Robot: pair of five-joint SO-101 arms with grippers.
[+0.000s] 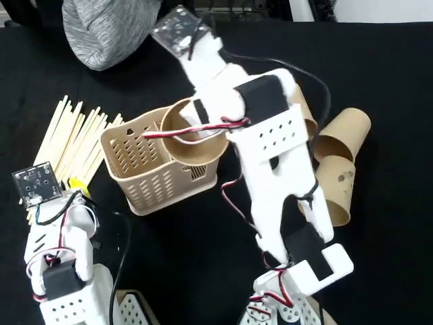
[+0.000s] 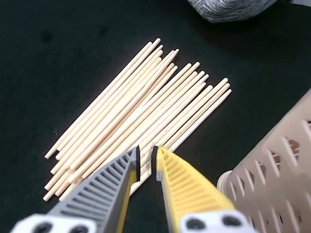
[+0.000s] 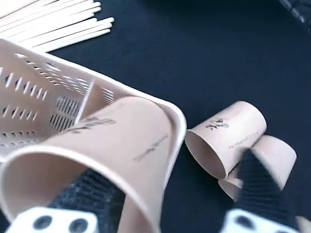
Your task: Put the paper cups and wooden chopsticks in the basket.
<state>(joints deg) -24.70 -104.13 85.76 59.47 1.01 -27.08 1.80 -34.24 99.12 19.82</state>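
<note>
The right gripper (image 3: 175, 187) stood open, one black finger (image 3: 92, 194) inside the mouth of a brown paper cup (image 3: 112, 145) and the other finger well out to the side, apart from the cup's wall. That cup lay tilted across a corner of the beige slotted plastic basket (image 1: 145, 169), its open mouth facing the wrist camera and its closed end hanging inside the rim. In the high view the right arm stretched from the near edge of the black desk (image 1: 379, 61) to the basket, with the cup at the basket's top on the side nearer the arm. Other brown paper cups (image 1: 348, 128) lay on their sides on the desk beyond the arm, one of them close to the basket; in the right wrist view two of them were pressed against each other. The left gripper (image 2: 146, 160), with one grey and one yellow finger, hung over the near ends of a fanned bundle of pale wooden chopsticks (image 2: 136, 107), its jaws a narrow gap apart with nothing visibly held between them. The chopsticks lay flat on the desk just beside the basket, on the side away from the loose cups. A grey cloth bundle (image 1: 108, 30) sat at the far edge of the desk.
</note>
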